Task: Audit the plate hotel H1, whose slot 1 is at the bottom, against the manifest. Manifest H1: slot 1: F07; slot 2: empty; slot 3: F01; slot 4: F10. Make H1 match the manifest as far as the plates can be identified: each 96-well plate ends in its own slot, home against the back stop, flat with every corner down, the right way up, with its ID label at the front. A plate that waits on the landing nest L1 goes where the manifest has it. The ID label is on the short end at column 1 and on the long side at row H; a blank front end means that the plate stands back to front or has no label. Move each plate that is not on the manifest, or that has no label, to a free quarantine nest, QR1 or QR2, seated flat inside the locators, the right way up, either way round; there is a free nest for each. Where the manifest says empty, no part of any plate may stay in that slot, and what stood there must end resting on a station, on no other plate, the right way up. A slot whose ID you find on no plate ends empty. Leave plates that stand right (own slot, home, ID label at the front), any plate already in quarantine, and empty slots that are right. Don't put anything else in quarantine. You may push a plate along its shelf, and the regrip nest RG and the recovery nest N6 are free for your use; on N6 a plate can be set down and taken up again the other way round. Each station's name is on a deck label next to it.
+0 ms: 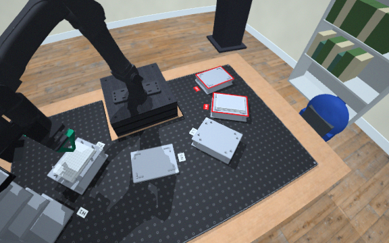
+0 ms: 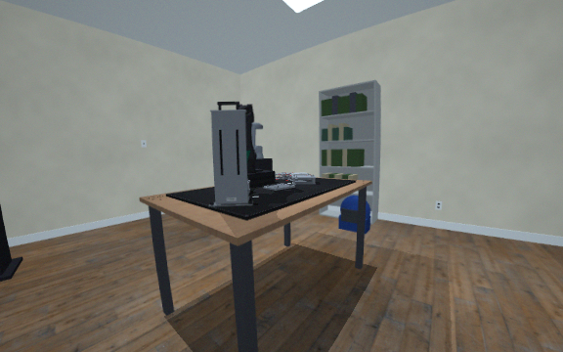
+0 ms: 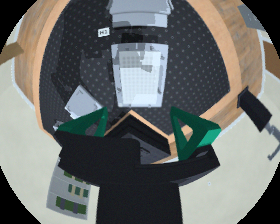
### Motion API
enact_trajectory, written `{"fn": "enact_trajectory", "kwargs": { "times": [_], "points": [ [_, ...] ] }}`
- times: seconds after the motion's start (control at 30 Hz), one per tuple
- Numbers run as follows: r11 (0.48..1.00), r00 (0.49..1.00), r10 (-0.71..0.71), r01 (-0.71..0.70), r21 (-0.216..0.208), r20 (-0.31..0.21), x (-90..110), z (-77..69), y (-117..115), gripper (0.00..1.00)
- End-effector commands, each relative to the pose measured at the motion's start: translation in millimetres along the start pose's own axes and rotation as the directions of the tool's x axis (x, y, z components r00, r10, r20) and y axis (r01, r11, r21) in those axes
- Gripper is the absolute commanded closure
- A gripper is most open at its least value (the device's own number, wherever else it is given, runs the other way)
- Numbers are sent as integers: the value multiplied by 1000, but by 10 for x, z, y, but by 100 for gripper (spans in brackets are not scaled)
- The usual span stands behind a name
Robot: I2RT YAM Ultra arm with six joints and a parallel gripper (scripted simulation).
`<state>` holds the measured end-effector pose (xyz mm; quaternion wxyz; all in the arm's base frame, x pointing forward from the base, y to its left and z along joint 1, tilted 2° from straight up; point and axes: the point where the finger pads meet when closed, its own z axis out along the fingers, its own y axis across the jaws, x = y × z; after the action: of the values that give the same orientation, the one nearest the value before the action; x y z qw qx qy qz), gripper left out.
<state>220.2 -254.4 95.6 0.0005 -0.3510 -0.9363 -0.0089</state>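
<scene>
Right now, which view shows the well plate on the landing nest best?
Wrist view: the plate shows its well grid, seated on its nest, green fingers open just behind it. Top shows it smaller and at an angle. Exterior hides it behind the plate hotel.

The table (image 1: 329,169) has a smooth, pale wooden top under a matt black mat (image 1: 248,182) dotted with a regular grid. The well plate (image 1: 74,161) looks like white, finely gridded plastic. Nests (image 1: 152,163) and hotel (image 2: 230,156) appear flat grey, dull metal. The pincer (image 3: 143,129) fingers are green plastic; the floor (image 2: 457,293) is grained wooden planking.
</scene>
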Motion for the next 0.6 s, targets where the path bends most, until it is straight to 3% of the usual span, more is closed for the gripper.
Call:
{"fn": "enact_trajectory", "kwargs": {
  "times": [0.0,0.3,0.57],
  "points": [
    [1000,998,1,-1,7,61,-133,-40,-15,0],
    [1000,998,1,-1,7,61,-152,259,-18,0],
    [1000,998,1,-1,7,61,-152,271,-18,0]
  ]
}}
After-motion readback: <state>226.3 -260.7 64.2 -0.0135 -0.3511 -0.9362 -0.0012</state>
